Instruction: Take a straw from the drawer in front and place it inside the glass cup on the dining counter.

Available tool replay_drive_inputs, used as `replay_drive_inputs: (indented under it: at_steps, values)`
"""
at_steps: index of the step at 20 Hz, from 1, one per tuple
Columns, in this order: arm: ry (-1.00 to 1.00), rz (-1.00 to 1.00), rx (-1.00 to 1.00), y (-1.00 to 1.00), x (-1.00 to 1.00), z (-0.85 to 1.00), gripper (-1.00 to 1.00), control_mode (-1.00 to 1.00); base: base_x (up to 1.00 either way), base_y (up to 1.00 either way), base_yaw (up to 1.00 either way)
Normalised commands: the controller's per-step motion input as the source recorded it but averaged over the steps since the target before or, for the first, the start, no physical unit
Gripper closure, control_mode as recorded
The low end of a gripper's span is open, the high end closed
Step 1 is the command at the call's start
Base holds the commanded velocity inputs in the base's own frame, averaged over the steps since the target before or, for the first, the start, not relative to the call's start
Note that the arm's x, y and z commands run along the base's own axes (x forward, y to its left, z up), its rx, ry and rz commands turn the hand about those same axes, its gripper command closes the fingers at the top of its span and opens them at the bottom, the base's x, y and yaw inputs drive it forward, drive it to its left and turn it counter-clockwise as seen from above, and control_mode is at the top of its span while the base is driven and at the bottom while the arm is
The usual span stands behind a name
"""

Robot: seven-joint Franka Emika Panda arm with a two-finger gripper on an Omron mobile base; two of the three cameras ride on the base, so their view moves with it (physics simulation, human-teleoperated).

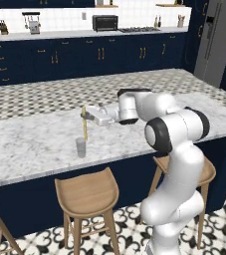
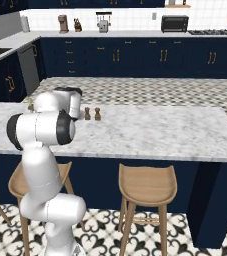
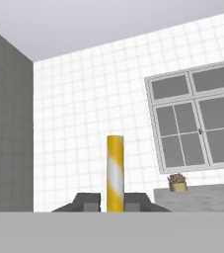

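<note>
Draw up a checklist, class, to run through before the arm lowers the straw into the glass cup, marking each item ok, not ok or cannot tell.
1. Gripper shut on the straw: ok; in the hand view the straw rises between the fingertips.
2. Straw upright: ok, near vertical in the left base view.
3. Glass cup upright on the dining counter: ok.
4. Straw tip lined up over the cup mouth: cannot tell; it hangs close above, but depth is unclear.
5. Straw already inside the cup: not ok, not yet in.
6. Shakers clear of the path: cannot tell.
</note>
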Motion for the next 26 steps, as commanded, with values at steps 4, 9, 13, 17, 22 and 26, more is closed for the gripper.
replay_drive_inputs:
  at_steps: [4,9,13,17,22,26]
  values:
    - [-0.05,0.00,0.00,0.00,0.34,-0.19,1.00,-1.00,0.00,0.00,0.00]
    - [-0.01,0.00,0.00,0.00,0.24,-0.34,1.00,-1.00,0.00,0.00,0.00]
    - [0.00,0.00,0.00,0.10,0.24,-0.27,1.00,-1.00,0.00,0.00,0.00]
    - [-0.02,0.01,0.00,0.24,0.24,-0.03,1.00,-1.00,0.00,0.00,0.00]
    - [-0.05,0.00,0.00,0.05,0.35,-0.01,1.00,-1.00,0.00,0.00,0.00]
    - [-0.01,0.00,0.00,0.00,0.30,-0.29,1.00,-1.00,0.00,0.00,0.00]
